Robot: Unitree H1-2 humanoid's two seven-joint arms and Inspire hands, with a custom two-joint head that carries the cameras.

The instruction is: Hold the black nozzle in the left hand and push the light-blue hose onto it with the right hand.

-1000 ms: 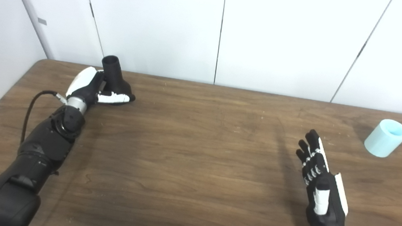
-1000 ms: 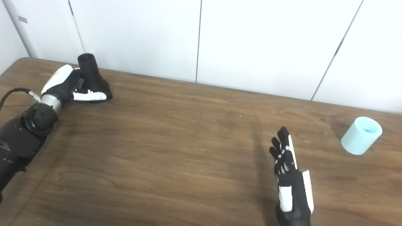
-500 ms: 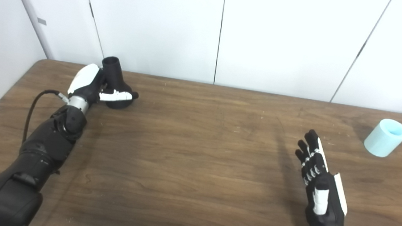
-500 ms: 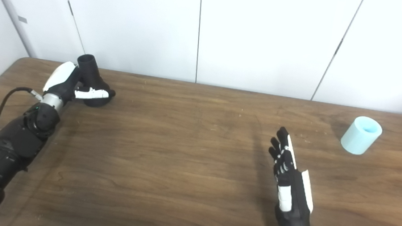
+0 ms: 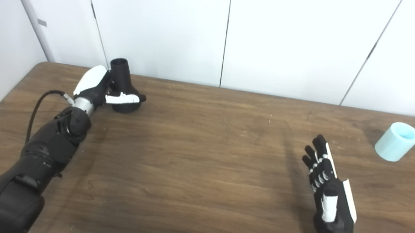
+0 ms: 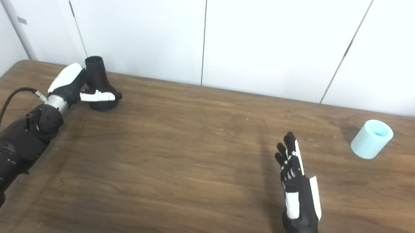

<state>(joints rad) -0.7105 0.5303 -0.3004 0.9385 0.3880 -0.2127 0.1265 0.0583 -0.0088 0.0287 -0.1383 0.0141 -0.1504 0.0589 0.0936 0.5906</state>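
Left hand (image 5: pixel 99 88) is at the far left corner of the wooden table (image 5: pixel 196 160), wrapped around the black nozzle (image 5: pixel 122 86), with the thumb laid across the flared base and the fingers curled behind the neck. The nozzle stands roughly upright, tilted a touch, open round mouth up, wide base low at the tabletop (whether it is touching the wood or just clear of it, I cannot tell). A black cable (image 5: pixel 41 104) loops out from the left wrist.

Over on the other side, the right hand (image 6: pixel 296 192) hovers above the near right part of the table, edge-on, fingers straight and slightly spread, holding nothing. The light-blue hose (image 6: pixel 371 139), a short stubby tube, sits by itself near the far right of the table, leaning with its open end up and to the right, well apart from the right hand and a whole table-width from the nozzle. White wall panels (image 5: pixel 226 31) run behind.
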